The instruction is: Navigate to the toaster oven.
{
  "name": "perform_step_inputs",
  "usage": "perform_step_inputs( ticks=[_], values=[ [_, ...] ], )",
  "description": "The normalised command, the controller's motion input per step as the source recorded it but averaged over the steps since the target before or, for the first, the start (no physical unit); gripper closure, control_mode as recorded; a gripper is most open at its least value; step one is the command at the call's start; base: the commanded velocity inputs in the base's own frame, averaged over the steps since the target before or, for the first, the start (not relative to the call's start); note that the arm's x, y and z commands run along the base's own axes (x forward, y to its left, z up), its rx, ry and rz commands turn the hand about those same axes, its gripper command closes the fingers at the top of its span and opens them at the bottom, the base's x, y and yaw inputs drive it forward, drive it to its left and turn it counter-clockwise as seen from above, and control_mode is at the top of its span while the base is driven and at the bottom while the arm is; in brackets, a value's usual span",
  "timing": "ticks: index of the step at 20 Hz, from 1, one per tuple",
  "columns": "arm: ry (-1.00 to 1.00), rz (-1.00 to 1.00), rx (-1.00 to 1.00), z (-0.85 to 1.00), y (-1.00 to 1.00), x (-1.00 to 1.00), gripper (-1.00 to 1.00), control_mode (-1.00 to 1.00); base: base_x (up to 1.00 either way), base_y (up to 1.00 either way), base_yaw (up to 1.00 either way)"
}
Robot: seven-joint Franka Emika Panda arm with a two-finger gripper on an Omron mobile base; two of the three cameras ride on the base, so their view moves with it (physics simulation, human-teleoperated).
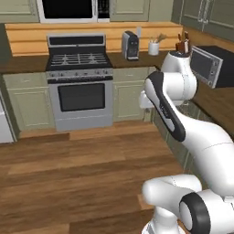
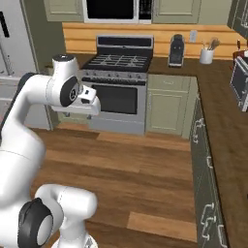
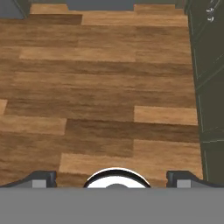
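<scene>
navigation is partly done, as far as i can judge. the toaster oven sits on the wooden surface along the right side of the kitchen, ahead of the base and to its right; in the right base view only its left edge shows at the frame border. the base faces mostly toward the range on the back wall instead of the toaster oven, so a turn to the right and some approach are probably left.

the arm is folded up above the base, with the hand pointing down at the floor. the gripper has its two tips far apart at the bottom of the hand view, with nothing between them, so it looks open and empty.

the wood floor in front is bare and gives open room to drive. the limit is on the right, where the dark cabinet fronts under the surface run alongside the base, fairly near. the coffee machine and the white utensil cup stand on the back corner of the surface, well apart from the toaster oven.
</scene>
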Motion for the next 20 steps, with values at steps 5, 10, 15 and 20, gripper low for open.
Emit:
perform_step_inputs(
  ticks=[5, 10, 15, 20],
  values=[
    [0.0, 0.0, 0.0, 0.0, 0.0, 0.0, -1.0, 1.0, 1.0, 0.16, -0.32],
    [0.0, 0.0, 0.0, 0.0, 0.0, 0.0, -1.0, 1.0, 1.0, 0.1, -0.29],
    [0.0, 0.0, 0.0, 0.0, 0.0, 0.0, -1.0, 1.0, 1.0, 0.04, -0.17],
    [0.0, 0.0, 0.0, 0.0, 0.0, 0.0, -1.0, 1.0, 1.0, 0.0, -0.07]
  ],
)
